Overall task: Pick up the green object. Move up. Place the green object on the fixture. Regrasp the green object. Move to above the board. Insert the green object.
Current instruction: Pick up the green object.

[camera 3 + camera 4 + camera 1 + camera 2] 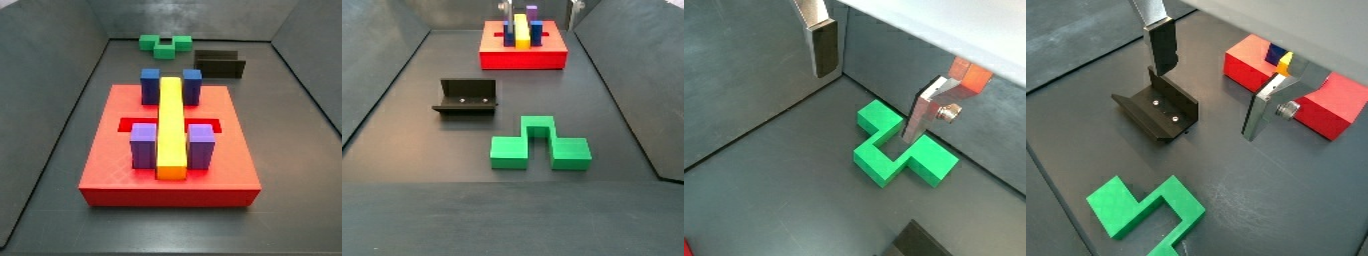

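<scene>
You have the green object (539, 145) lying flat on the dark floor, untouched, with its raised middle pointing toward the board (524, 53) in a side view. In both wrist views the hand (871, 78) hangs above the floor with its two silver fingers (822, 45) spread wide apart and nothing between them; in a wrist view the hand (1213, 85) has one dark-padded finger (1164, 48) over the fixture (1158, 108) and the other finger (1268, 102) in front of the board (1341, 106). The green object (901, 148) sits below the hand, with one finger (926, 108) crossing in front of its notch in a wrist view, but not touching it as far as you can tell.

The fixture (466, 98) stands just beside the green object, between it and the board, and clear of both. The board (167, 170) carries a long yellow bar (171, 125) down its middle, flanked by purple blocks (201, 143) at one end and blue blocks (151, 82) at the other. In that side view the green object (166, 44) and the fixture (219, 65) lie beyond the board, well apart from it
</scene>
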